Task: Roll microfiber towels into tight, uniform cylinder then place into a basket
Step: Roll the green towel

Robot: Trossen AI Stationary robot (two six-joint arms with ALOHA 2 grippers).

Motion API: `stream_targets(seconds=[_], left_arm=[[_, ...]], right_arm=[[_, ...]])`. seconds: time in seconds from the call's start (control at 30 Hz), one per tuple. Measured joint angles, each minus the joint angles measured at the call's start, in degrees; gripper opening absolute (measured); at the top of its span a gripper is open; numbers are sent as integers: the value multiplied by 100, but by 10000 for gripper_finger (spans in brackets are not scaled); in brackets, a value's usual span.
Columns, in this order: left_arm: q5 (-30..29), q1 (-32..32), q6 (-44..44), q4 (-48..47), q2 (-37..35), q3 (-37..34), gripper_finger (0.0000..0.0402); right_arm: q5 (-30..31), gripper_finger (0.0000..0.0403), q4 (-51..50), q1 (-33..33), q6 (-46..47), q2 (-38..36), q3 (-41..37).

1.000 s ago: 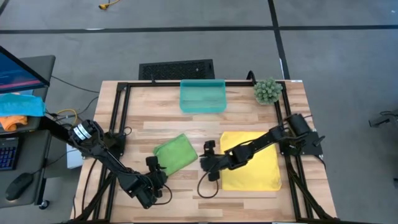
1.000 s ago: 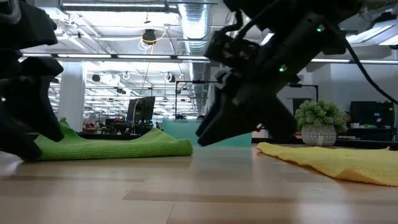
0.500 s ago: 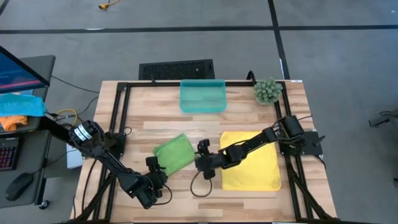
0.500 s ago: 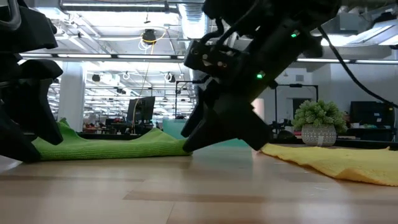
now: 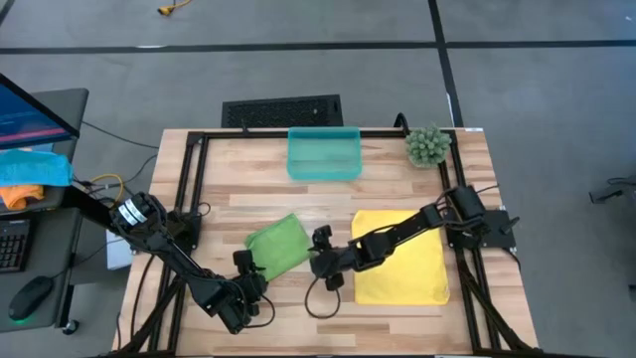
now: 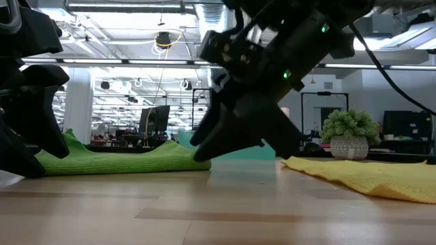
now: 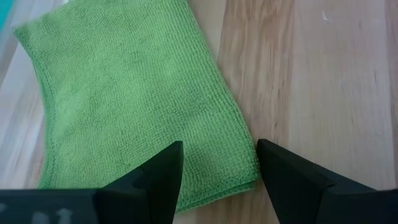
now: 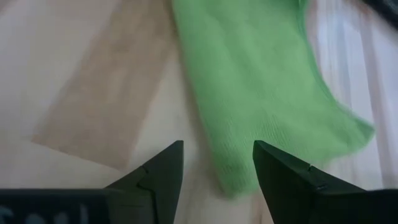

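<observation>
The light green towel (image 5: 280, 245) lies flat and folded on the table left of centre. It also shows in the low view (image 6: 129, 160). The yellow towel (image 5: 402, 257) lies spread flat to its right. The teal basket (image 5: 323, 152) stands at the far edge. My left gripper (image 5: 244, 265) is open, low at the green towel's near corner (image 7: 239, 171), which lies between its fingers. My right gripper (image 5: 320, 249) is open, with its fingers low over the green towel's right corner (image 8: 249, 168). I see no touch from either gripper.
A small potted plant (image 5: 427, 144) stands at the far right corner. A black grille panel (image 5: 283, 109) lies beyond the far edge. Blue and orange cloths (image 5: 30, 174) lie on a side desk at the left. Bare wood (image 5: 298, 308) lies along the near edge.
My right gripper has gone toward the table's left, from the yellow towel's left edge to the green towel's right corner. It has stayed low and open. Both towels lie as before.
</observation>
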Motion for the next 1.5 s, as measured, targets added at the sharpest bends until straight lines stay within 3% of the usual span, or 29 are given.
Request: stream_targets(seconds=[0.3, 0.53, 0.93, 1.33, 1.5], left_arm=[[4, 2, 111, -4, 2, -4, 201], [15, 2, 29, -9, 4, -7, 201], [17, 2, -45, -7, 7, -9, 201], [-89, 9, -1252, 47, 19, -20, 201], [-157, 29, -1289, 68, 24, -22, 201]], right_arm=[[-75, 219, -4, -264, 316, -2, 37], [-746, 213, -30, -384, 570, -4, -29], [-768, 207, -124, -472, 583, -2, -29], [-1073, 199, -227, -540, 842, -2, -29], [-1217, 182, -227, -544, 1167, -2, -29]])
